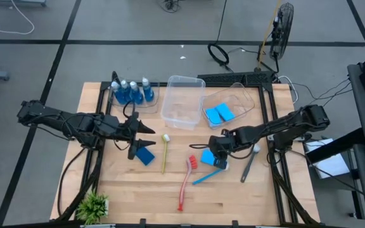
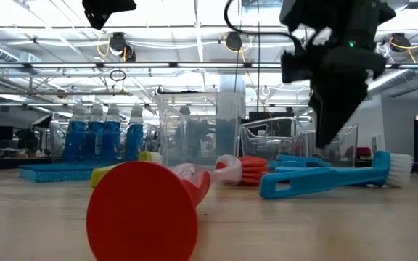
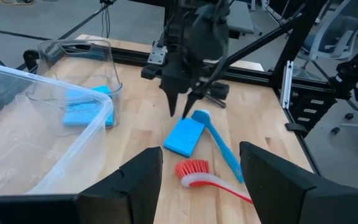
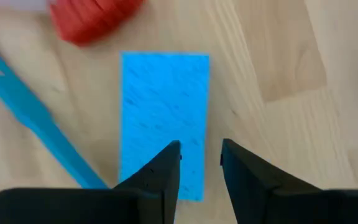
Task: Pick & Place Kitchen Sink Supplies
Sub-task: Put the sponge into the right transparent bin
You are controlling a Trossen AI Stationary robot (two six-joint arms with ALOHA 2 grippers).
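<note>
Sponge under the right gripper

Sponge [image 4: 163, 118], flat and blue, lies on the table [image 1: 233, 196] directly below the right gripper [image 4: 199, 163], whose fingers are slightly parted and empty, poised above the sponge's near end. In the left wrist view the same gripper [image 3: 183, 106] points down over the sponge [image 3: 184, 137], its tips just above it. A blue brush [image 1: 209, 175] lies just beside the sponge, its handle angled toward the table's front; a red brush [image 1: 186, 182] lies close on the other side, bristle head near the sponge. A grey brush [image 1: 249, 163] rests farther right, near the table's edge.

Two more sponges [image 1: 218, 114] sit inside the right tub [image 1: 244, 101]. The bigger tub [image 1: 182, 101] beside it holds nothing I can make out. Four bottles [image 1: 132, 90] of blue liquid stand in a low tray at the back left.

The left gripper [image 1: 149, 136] hovers left of centre, fingers spread and empty. Another sponge [image 1: 146, 156] lies on the wood just in front of it, and a yellow-green brush [image 1: 165, 152] lies to the right of that one. A plant [image 1: 94, 206] stands at the front left corner.
</note>
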